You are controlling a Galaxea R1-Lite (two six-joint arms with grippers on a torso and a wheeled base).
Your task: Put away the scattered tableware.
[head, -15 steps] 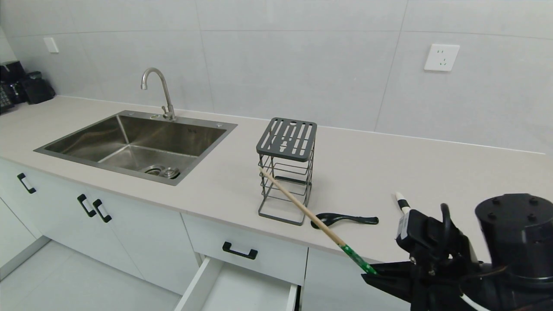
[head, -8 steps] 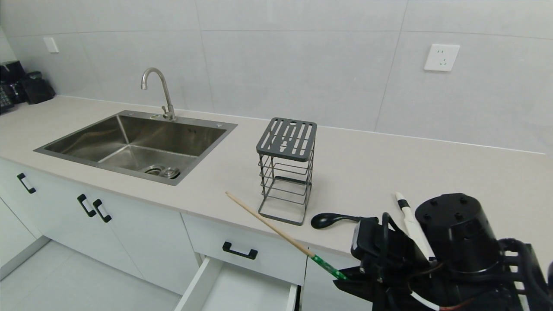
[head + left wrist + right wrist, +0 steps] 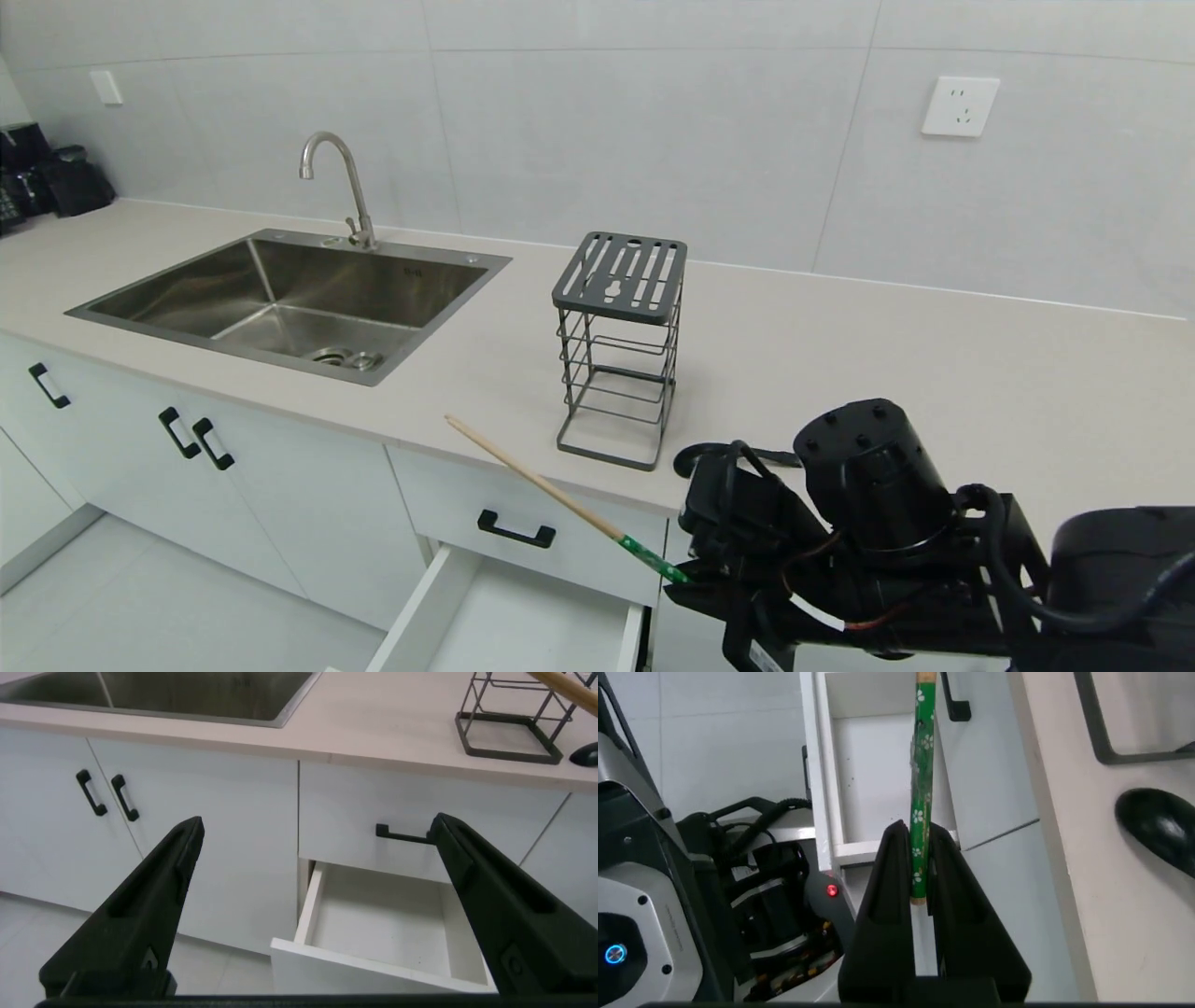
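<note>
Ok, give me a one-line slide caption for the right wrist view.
Right gripper pinching the green-ended chopstick over the open drawer, black spoon on the counter.

In the head view the right arm covers part of the black spoon (image 3: 689,459), leaving its bowl end and much of its handle on the table (image 3: 840,355), and the open drawer (image 3: 425,602) runs off the bottom edge. From the right wrist, the chopstick (image 3: 923,756) leaves the top edge beyond the right claw (image 3: 920,835), and the wire rack (image 3: 1134,728) and the spoon are cut by the frame. From the left wrist, only a sliver of the spoon shows at the edge.
</note>
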